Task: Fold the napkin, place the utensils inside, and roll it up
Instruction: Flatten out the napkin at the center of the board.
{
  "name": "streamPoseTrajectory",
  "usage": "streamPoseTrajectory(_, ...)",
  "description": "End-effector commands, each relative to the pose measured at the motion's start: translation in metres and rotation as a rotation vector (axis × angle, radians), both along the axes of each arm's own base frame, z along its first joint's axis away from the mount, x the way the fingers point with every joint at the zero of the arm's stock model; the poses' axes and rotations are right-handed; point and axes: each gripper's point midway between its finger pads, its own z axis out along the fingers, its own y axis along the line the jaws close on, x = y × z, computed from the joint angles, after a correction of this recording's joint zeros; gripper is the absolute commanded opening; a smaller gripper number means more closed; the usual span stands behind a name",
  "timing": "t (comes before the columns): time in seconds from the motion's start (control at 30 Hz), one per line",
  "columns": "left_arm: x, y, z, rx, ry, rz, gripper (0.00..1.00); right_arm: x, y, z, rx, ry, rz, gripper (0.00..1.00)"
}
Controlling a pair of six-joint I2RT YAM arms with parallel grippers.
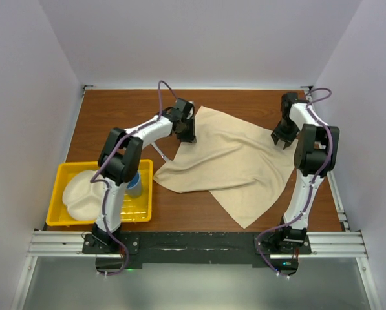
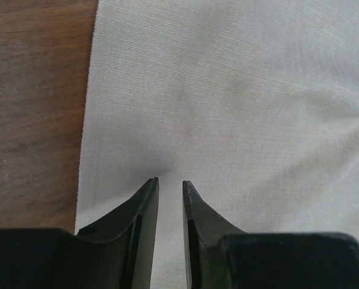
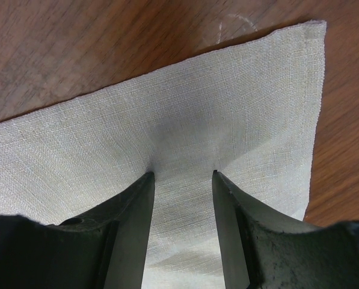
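**Operator:** What does the top view give that the wrist views do not?

**Technician:** The layout. The napkin (image 1: pixel 228 161), a plain beige cloth, lies spread on the brown wood-grain table (image 1: pixel 115 116), with one part overlapping another. The left end effector (image 1: pixel 187 137) is at its far left corner, and the right end effector (image 1: pixel 283 142) is at its far right corner. A yellow tray (image 1: pixel 58 173) at the near left holds a white plate (image 1: pixel 83 192) and a blue object (image 1: pixel 135 186).

**Operator:** And the wrist views?

**Technician:** Texture and jaw state. The cloth shows a fine woven grain. On the left, the dark tapered fingers stand a narrow gap apart, tips on the cloth beside a straight edge. The cloth lies flat in the gap. On the right, the jaws stand wider apart. The tips press near a hemmed corner, with a small crease at each tip. Both are open.
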Motion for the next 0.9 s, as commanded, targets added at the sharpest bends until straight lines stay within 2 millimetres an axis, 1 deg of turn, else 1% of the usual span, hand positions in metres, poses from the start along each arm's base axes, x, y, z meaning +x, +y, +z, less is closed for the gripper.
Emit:
streamPoseTrajectory(0.0,0.014,-0.007,-0.015,-0.083,0.022,0.050,0.27,0.019,-0.004,-0.011,-0.010,-0.022,-0.043,0.48)
streamPoseTrajectory(0.03,0.015,-0.006,-0.019,-0.084,0.030,0.059,0.27,0.031,-0.007,-0.007,-0.019,-0.048,-0.043,0.48)
streamPoseTrajectory(0.07,0.018,-0.005,-0.026,-0.082,0.040,0.071,0.26,0.036,-0.008,-0.008,-0.025,-0.049,-0.026,0.48)
streamPoseTrajectory(0.1,0.020,-0.002,-0.030,-0.090,0.056,0.092,0.26,0.039,-0.010,-0.019,-0.029,-0.027,-0.009,0.47)
streamPoseTrajectory(0.13,0.022,0.001,-0.034,-0.092,0.066,0.107,0.26,0.058,-0.013,-0.009,-0.045,-0.067,0.001,0.47)
streamPoseTrajectory(0.17,0.025,0.003,-0.042,-0.092,0.083,0.122,0.26,0.065,-0.015,-0.007,-0.064,-0.071,0.025,0.47)
streamPoseTrajectory(0.2,0.029,0.008,-0.044,-0.110,0.099,0.153,0.26,0.075,-0.013,-0.006,-0.074,-0.086,0.046,0.47)
streamPoseTrajectory(0.23,0.031,0.009,-0.047,-0.122,0.111,0.167,0.26,0.092,-0.015,-0.006,-0.084,-0.113,0.060,0.47)
streamPoseTrajectory(0.27,0.039,0.012,-0.052,-0.137,0.115,0.188,0.26,0.101,-0.013,-0.003,-0.097,-0.125,0.086,0.47)
streamPoseTrajectory(0.3,0.042,0.011,-0.053,-0.159,0.128,0.209,0.26,0.109,-0.011,-0.002,-0.102,-0.134,0.101,0.47)
streamPoseTrajectory(0.33,0.047,0.010,-0.059,-0.169,0.134,0.217,0.26,0.126,-0.011,0.000,-0.112,-0.167,0.131,0.47)
streamPoseTrajectory(0.37,0.053,0.009,-0.058,-0.191,0.134,0.227,0.26,0.136,-0.003,0.000,-0.104,-0.188,0.155,0.47)
streamPoseTrajectory(0.4,0.057,0.007,-0.059,-0.198,0.132,0.230,0.26,0.156,0.001,0.016,-0.104,-0.255,0.171,0.47)
streamPoseTrajectory(0.43,0.065,0.003,-0.060,-0.211,0.123,0.230,0.27,0.163,0.005,0.008,-0.100,-0.256,0.196,0.47)
streamPoseTrajectory(0.5,0.074,-0.003,-0.057,-0.246,0.120,0.230,0.27,0.190,0.021,0.022,-0.097,-0.359,0.258,0.48)
streamPoseTrajectory(0.53,0.084,-0.007,-0.052,-0.263,0.108,0.227,0.27,0.199,0.024,0.026,-0.114,-0.387,0.311,0.49)
streamPoseTrajectory(0.57,0.088,-0.010,-0.048,-0.268,0.104,0.225,0.28,0.210,0.031,0.033,-0.127,-0.429,0.338,0.50)
streamPoseTrajectory(0.6,0.099,-0.014,-0.030,-0.282,0.065,0.213,0.29,0.218,0.029,0.049,-0.149,-0.465,0.345,0.51)
streamPoseTrajectory(0.63,0.100,-0.014,-0.022,-0.272,0.053,0.205,0.31,0.219,0.053,0.064,-0.138,-0.486,0.378,0.51)
streamPoseTrajectory(0.67,0.102,-0.013,-0.011,-0.260,0.025,0.189,0.32,0.217,0.059,0.074,-0.126,-0.500,0.381,0.52)
streamPoseTrajectory(0.7,0.102,-0.013,0.013,-0.263,-0.015,0.178,0.34,0.213,0.064,0.084,-0.115,-0.514,0.365,0.53)
streamPoseTrajectory(0.73,0.099,-0.011,0.023,-0.247,-0.032,0.180,0.36,0.202,0.071,0.090,-0.114,-0.489,0.357,0.55)
streamPoseTrajectory(0.77,0.096,-0.009,0.033,-0.242,-0.047,0.175,0.37,0.189,0.073,0.110,-0.112,-0.492,0.335,0.55)
streamPoseTrajectory(0.8,0.085,-0.005,0.049,-0.243,-0.057,0.175,0.38,0.179,0.075,0.115,-0.101,-0.478,0.282,0.55)
streamPoseTrajectory(0.83,0.078,-0.006,0.056,-0.244,-0.067,0.173,0.41,0.154,0.076,0.112,-0.087,-0.398,0.252,0.55)
streamPoseTrajectory(0.87,0.069,-0.007,0.061,-0.256,-0.061,0.180,0.42,0.137,0.078,0.114,-0.056,-0.364,0.228,0.56)
